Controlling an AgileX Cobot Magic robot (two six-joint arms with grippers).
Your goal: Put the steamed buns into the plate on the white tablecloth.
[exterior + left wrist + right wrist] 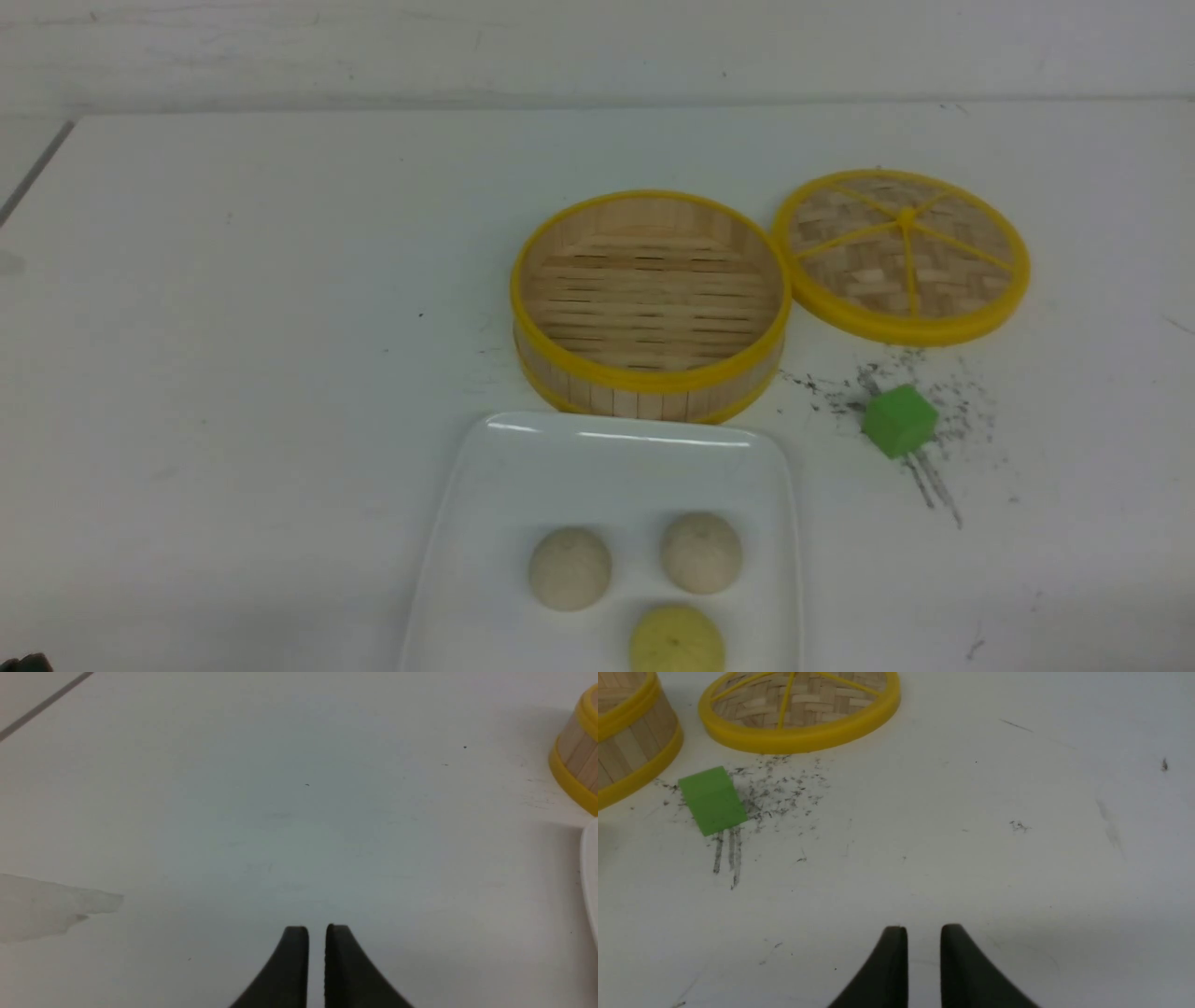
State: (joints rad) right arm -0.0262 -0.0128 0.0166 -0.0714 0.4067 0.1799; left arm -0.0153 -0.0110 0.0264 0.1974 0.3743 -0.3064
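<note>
Two pale cream buns lie side by side in the white rectangular plate (485, 485), one on the left (570, 567) and one on the right (702, 552). A yellower bun (677, 639) lies in front of them in the same plate. The plate rests on the white tablecloth (233, 327); its edge shows in the left wrist view (589, 872). My left gripper (317, 929) is shut and empty, low over bare cloth left of the plate. My right gripper (924, 929) is nearly shut and empty, over bare cloth right of the plate. Only a bit of my left gripper shows in the front view.
An empty bamboo steamer (651, 301) with yellow rims stands just behind the plate, its side also in the left wrist view (579, 765). Its lid (902, 254) lies to the right. A green cube (898, 420) sits among dark scuff marks, also in the right wrist view (712, 800).
</note>
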